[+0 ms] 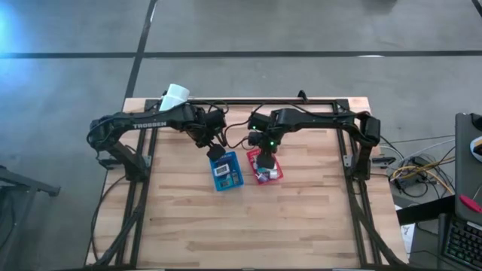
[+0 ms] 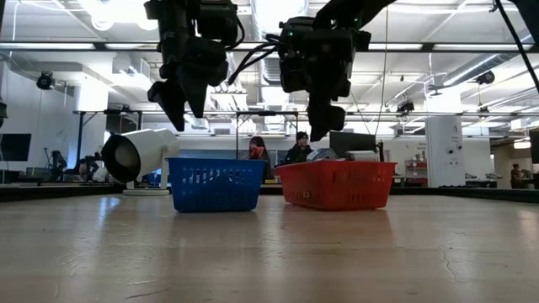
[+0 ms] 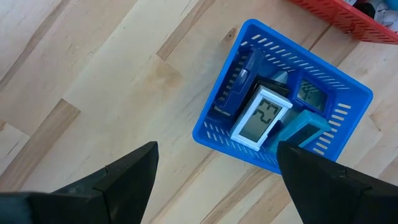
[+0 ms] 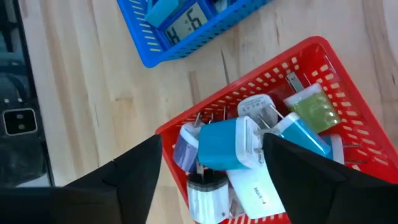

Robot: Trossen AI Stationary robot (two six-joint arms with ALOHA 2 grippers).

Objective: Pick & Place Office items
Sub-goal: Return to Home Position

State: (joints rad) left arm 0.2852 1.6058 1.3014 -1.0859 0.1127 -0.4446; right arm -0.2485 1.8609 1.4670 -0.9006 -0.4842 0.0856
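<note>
The office items lie in two small trays standing side by side mid-table. The blue tray (image 3: pixel 214 134) holds flat pieces: a white one with a display (image 3: pixel 262 117), a dark blue one (image 3: pixel 239 84), a black one and a teal one (image 3: pixel 305 130). The red tray (image 4: pixel 249 81) holds plug-like pieces: a teal and white one (image 4: pixel 227 146), a purple one (image 4: pixel 185 149), a green one (image 4: pixel 314 112) and white ones. My left gripper (image 3: pixel 216 146) hangs open above the blue tray (image 1: pixel 226 172). My right gripper (image 4: pixel 212 140) hangs open above the red tray (image 1: pixel 265 167), fingers either side of the teal piece below.
A white lamp-like cylinder stands tilted on its base at the table's far left, beyond the blue tray. Bare wood lies on the near half of the table (image 1: pixel 248 226). Two people (image 2: pixel 278 150) sit in the room behind the trays.
</note>
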